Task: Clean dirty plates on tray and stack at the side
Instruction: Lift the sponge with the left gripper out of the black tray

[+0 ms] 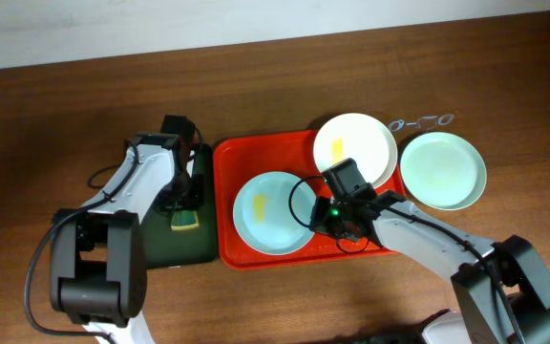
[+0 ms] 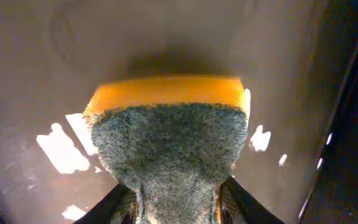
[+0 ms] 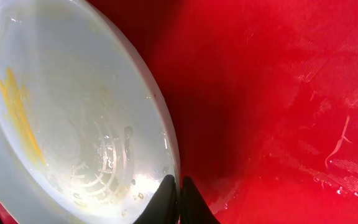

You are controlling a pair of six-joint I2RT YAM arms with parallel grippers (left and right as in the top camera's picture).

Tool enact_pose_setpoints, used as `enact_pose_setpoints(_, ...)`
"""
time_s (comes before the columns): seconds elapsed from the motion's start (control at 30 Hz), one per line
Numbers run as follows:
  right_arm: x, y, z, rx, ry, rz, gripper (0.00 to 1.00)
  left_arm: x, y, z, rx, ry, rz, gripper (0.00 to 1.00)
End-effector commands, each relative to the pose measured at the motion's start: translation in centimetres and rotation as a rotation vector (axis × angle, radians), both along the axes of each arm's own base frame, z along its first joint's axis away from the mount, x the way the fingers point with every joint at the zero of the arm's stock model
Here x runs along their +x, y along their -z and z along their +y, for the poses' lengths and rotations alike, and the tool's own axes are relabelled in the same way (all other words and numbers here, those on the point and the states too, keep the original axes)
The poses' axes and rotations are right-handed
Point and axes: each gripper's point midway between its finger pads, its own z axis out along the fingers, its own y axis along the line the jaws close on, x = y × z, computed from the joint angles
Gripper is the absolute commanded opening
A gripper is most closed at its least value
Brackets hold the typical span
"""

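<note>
Squeezing the sponge in the left gripper, scouring side toward the wrist camera, over the green tray just left of the red tray. Pinching, with the right gripper clamped tight, the right rim of the smeared mint plate in the red tray's left half. At the tray's far right corner, overlapping its rim: the cream plate, also smeared yellow. On the table, just right of the tray: the other mint plate.

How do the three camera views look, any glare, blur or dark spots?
Overhead: evenly lit and sharp. Left wrist: dim, the sponge fills the lower middle of the frame, with white glare patches on the dark green tray beside it. Right wrist: wet sheen on the plate, and the red tray looks oversaturated.
</note>
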Motion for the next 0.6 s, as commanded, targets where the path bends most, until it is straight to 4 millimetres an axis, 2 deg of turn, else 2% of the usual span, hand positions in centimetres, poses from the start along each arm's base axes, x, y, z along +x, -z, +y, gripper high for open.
enact_pose_setpoints(0.0, -0.2, 0.3, -0.2, -0.026, -0.008, 0.000, 0.06, -0.5, 0.8, 0.1, 0.006, -0.001, 0.026, 0.12)
enact_pose_setpoints(0.1, -0.2, 0.3, -0.2, -0.026, -0.008, 0.000, 0.06, -0.7, 0.9, 0.2, 0.007, -0.001, 0.029, 0.28)
enact_pose_setpoints(0.17, -0.2, 0.3, -0.2, -0.026, -0.008, 0.000, 0.06, -0.9, 1.2, 0.2, 0.008, -0.001, 0.034, 0.35)
enact_pose_setpoints(0.23, -0.2, 0.3, -0.2, -0.026, -0.008, 0.000, 0.06, -0.9, 1.2, 0.2, 0.008, 0.000, 0.034, 0.36)
enact_pose_setpoints(0.3, -0.2, 0.3, -0.2, -0.026, -0.008, 0.000, 0.06, -0.9, 1.2, 0.2, 0.007, 0.000, 0.033, 0.27)
enact_pose_setpoints(0.37, -0.2, 0.3, -0.2, -0.026, -0.008, 0.000, 0.05, -1.0, 1.2, 0.2, 0.008, 0.000, 0.037, 0.00)
enact_pose_setpoints(0.47, -0.2, 0.3, -0.2, -0.026, -0.008, 0.001, 0.05, -0.7, 0.8, 0.3, 0.005, -0.003, 0.023, 0.00)
enact_pose_setpoints(0.57, -0.2, 0.3, -0.2, -0.026, -0.008, 0.000, 0.08, 1.2, -1.6, 0.6, -0.012, -0.021, -0.062, 0.00)
